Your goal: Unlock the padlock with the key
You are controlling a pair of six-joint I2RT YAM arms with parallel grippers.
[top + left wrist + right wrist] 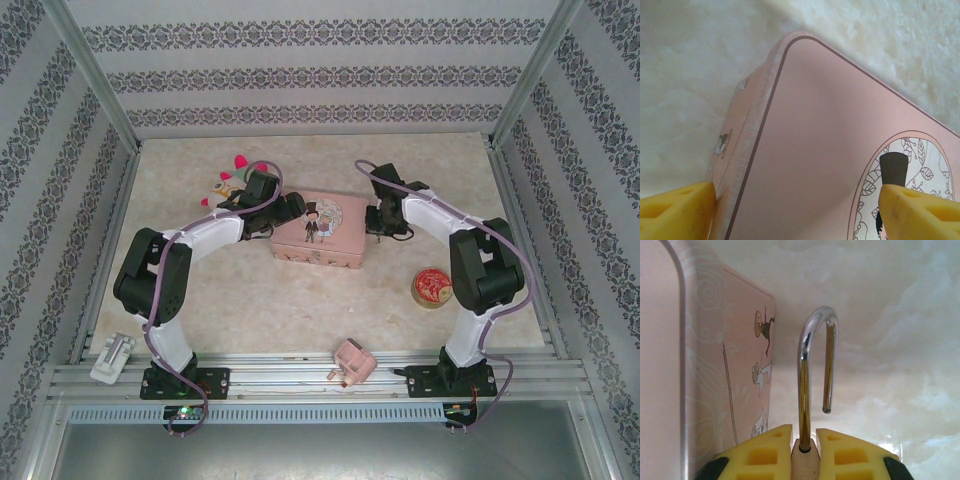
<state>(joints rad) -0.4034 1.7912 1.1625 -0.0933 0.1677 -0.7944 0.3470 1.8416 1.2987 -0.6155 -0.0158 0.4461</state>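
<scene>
The pale marbled surface (300, 310) carries the pink tin (320, 232). The left fingers (680, 210) are spread wide at the tin's left corner, one against its side wall and the other over its lid. Just beside the tin's right wall, the right fingers (850, 455) pinch the padlock (803, 390) by its body, and its shackle (820, 320) stands open.

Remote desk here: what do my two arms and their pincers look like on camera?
The left arm and right arm have white links, black joint housings and a purple cable looped alongside each. The left pincer and right pincer have yellow fingers with moulded hollows.
</scene>
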